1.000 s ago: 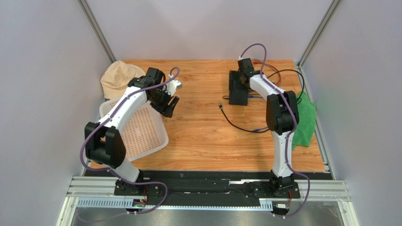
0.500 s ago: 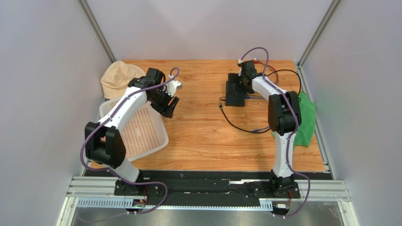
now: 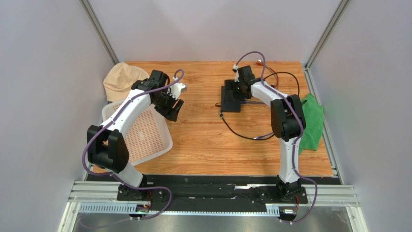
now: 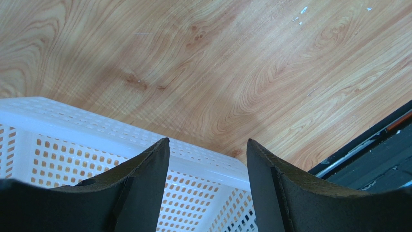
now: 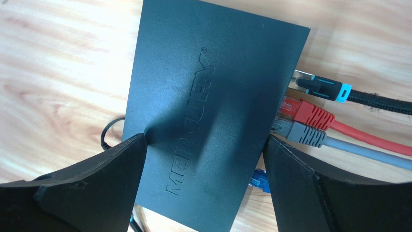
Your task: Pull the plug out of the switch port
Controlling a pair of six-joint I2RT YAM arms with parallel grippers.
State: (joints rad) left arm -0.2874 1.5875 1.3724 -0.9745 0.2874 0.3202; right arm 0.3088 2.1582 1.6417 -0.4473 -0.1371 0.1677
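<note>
Right wrist view: my right gripper [image 5: 203, 140], fingers spread wide, clamps the flat black rectangular switch box [image 5: 213, 72] — dragged leftward across the wooden surface [image 3: 203, 135] this past second. The small blue plug [image 5: 258, 181] looks still seated at the box's edge; the left gripper [image 4: 208, 145] idles, fingers apart.

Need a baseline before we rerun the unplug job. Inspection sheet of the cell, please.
Surface: wooden table, no damage seen.
Job's things: switch lies flat; blue plug appears seated at its edge, mostly hidden; port not visible.
Clutter: white basket and beige cap at left, green cloth at right.
Grippers: left gripper open, empty, above the basket rim; right gripper straddles the switch, apparently clamping its long edges.
Cables: black braided cable, red cable, grey cable also plugged in; loose black cable on the table.
Surroundings: grey walls; metal frame rails.
</note>
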